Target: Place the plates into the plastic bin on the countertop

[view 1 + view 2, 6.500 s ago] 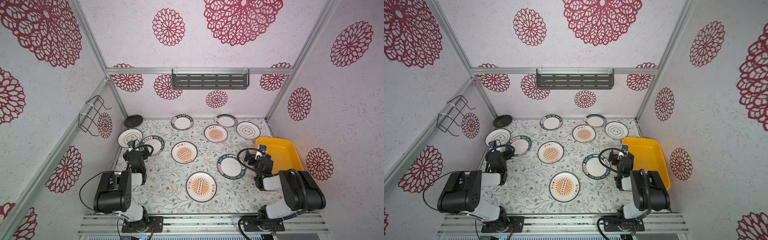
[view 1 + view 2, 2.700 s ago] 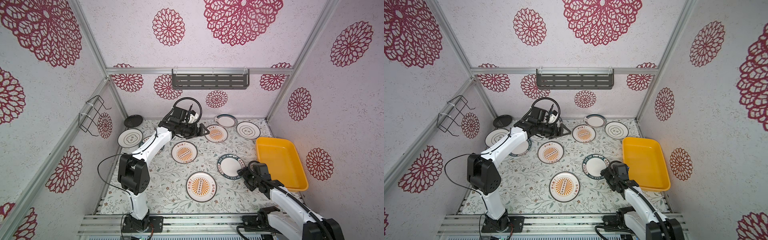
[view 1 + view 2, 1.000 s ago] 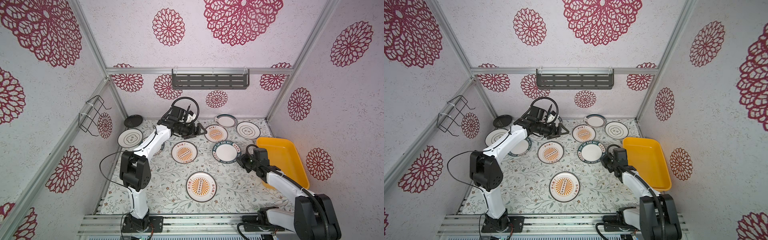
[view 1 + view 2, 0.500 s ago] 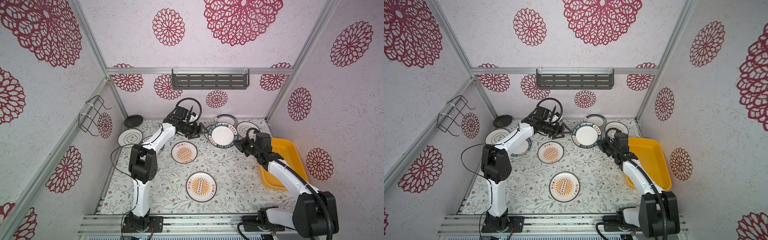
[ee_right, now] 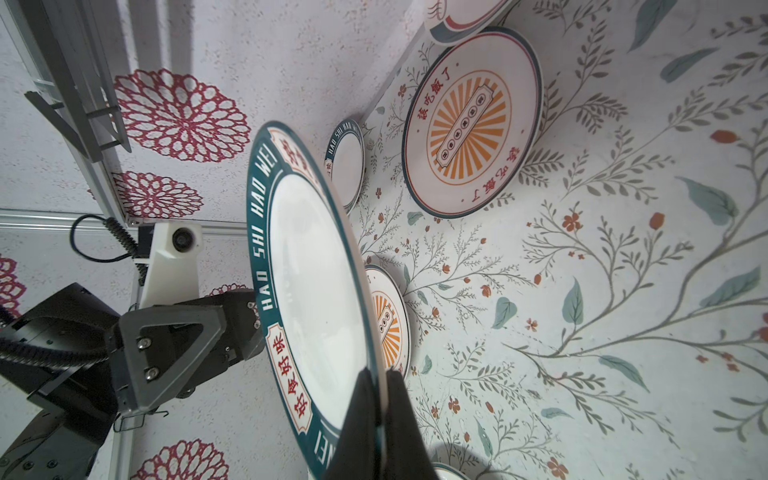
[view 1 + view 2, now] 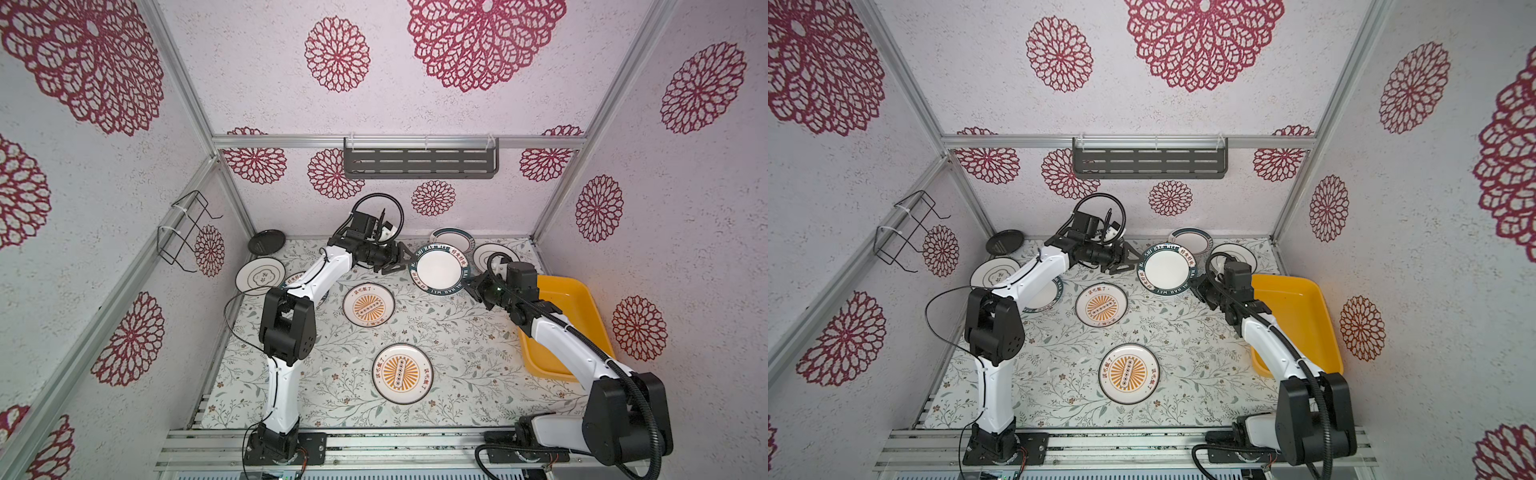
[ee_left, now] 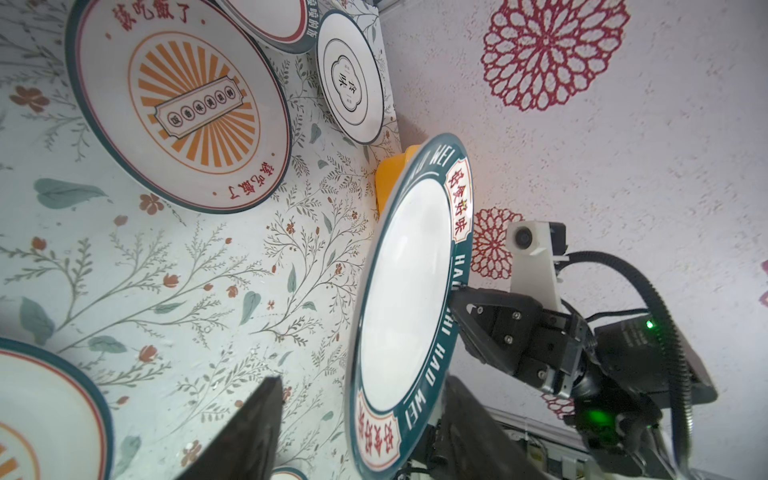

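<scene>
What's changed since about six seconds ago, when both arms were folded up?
The right gripper took the teal-rimmed plate off the countertop and carried it up toward the back, shut on its rim. The left gripper reached out to meet it, jaws open astride the opposite rim. The black plate and yellow bin stayed put.

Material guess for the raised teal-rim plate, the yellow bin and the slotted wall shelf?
Teal-rimmed plate: glazed ceramic or melamine, can't tell which; glossy white face, thin edge, printed lettering.
Yellow bin: moulded plastic, semi-gloss; uniform colour, rounded corners, sloped walls.
Wall shelf: probably painted sheet metal, matte dark grey; punched slots, thin folded lip.
</scene>
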Available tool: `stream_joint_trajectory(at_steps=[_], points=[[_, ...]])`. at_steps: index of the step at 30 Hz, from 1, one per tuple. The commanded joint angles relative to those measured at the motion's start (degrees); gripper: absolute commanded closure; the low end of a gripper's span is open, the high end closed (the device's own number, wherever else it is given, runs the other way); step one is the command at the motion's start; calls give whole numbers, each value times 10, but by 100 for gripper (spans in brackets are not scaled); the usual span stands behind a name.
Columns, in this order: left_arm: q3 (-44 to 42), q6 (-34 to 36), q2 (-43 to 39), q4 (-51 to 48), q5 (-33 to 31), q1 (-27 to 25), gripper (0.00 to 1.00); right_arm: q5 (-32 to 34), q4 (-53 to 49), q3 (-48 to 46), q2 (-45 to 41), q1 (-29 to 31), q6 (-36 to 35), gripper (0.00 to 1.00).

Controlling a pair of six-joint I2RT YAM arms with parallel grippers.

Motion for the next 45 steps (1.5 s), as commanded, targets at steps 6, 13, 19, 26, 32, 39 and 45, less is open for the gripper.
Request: stream_joint_trajectory(at_steps=[6, 13, 19, 26, 32, 39, 45], points=[[10, -30, 15, 53, 16, 4, 59, -16, 54, 23, -7, 3, 15, 100], [11, -45, 19, 76, 28, 4, 79, -14, 62, 24, -5, 7, 21, 100], [8, -48, 19, 90, 43, 1, 92, -11, 71, 26, 0, 16, 22, 99], [8, -58, 21, 113, 86, -2, 100, 0, 78, 30, 18, 24, 21, 71], [9, -57, 21, 108, 81, -2, 100, 15, 76, 30, 24, 25, 27, 81], [8, -56, 16, 98, 56, 2, 67, 38, 60, 18, 10, 25, 32, 94], [-14, -50, -12, 110, 2, 13, 3, 64, 62, 2, -6, 21, 46, 98]])
